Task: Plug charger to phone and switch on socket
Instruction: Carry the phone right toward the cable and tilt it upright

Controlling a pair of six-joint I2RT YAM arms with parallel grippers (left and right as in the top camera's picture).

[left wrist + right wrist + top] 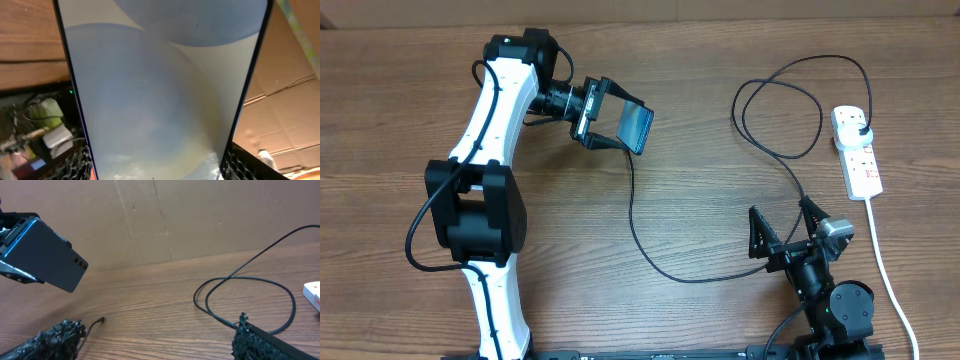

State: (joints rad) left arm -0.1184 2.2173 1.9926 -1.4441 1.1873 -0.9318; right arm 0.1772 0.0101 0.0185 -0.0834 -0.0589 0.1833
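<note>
Left gripper: we are clamping the phone aloft | right gripper: we are holding it wide open, empty | charger tip is lying near the phone, well left of our right jaws, cable running back toward them.

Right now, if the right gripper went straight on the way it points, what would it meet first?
Probably the cardboard wall behind the table, past the charger cable looped on the table below the line of the open right gripper, though depth is unclear. The phone, held in the left gripper, lies left of that line.
</note>
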